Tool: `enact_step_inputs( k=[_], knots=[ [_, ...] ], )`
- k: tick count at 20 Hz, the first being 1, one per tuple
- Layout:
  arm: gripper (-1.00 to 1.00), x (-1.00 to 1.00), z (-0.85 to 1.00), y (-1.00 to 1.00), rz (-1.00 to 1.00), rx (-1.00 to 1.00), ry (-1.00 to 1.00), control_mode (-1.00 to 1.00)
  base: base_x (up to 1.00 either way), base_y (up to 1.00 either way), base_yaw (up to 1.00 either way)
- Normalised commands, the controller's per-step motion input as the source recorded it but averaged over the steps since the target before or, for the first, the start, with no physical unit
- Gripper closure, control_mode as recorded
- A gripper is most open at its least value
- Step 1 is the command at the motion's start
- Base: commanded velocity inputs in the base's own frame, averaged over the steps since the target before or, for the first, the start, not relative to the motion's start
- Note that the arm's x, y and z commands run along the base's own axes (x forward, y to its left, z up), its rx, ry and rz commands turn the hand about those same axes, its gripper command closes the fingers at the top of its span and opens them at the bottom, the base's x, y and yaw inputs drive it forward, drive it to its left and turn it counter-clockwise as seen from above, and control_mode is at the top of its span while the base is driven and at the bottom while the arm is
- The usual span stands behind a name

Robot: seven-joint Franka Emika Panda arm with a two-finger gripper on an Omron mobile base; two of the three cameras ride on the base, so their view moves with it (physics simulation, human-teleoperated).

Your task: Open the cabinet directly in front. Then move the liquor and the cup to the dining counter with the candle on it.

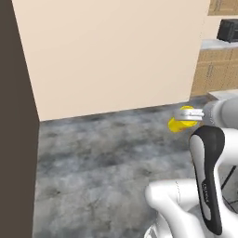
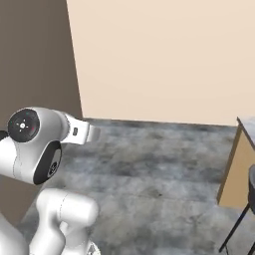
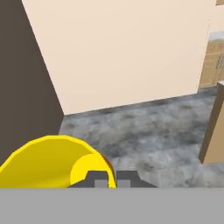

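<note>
My gripper (image 1: 189, 114) is shut on the small bright yellow cup (image 1: 179, 123) and holds it on its side above the grey floor. In the hand view the cup (image 3: 52, 162) bulks large at the lower left, pressed against the dark fingertips (image 3: 101, 179), with a red-orange mark at its edge. A corner of the dining counter (image 2: 234, 169), with a tan wood side and a pale marble top, stands at the right, and its wood side (image 3: 214, 131) also appears in the hand view. The cabinet, the liquor and the candle are out of view.
A broad cream wall (image 1: 111, 51) stands straight ahead, with a dark brown panel (image 1: 16, 121) at the left. The grey mottled floor (image 1: 102, 158) lies open between them. Wood kitchen units (image 1: 214, 74) with a black appliance (image 1: 228, 30) sit far right. A dark stool (image 2: 246, 204) stands by the counter.
</note>
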Motion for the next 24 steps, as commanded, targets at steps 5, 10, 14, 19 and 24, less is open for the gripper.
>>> enact_step_inputs(
  k=[5,10,14,19,24],
  knots=[
    [1.00,0.00,0.00,0.00,0.00,0.00,0.00,1.00,1.00,0.50,-0.21],
    [1.00,0.00,0.00,0.00,0.00,0.00,0.00,1.00,1.00,0.75,-0.62],
    [1.00,0.00,0.00,0.00,0.00,0.00,0.00,1.00,0.91,0.71,-0.81],
    [1.00,0.00,0.00,0.00,0.00,0.00,0.00,1.00,0.84,0.65,-0.84],
    [1.00,0.00,0.00,0.00,0.00,0.00,0.00,1.00,0.74,0.50,-0.86]
  ],
)
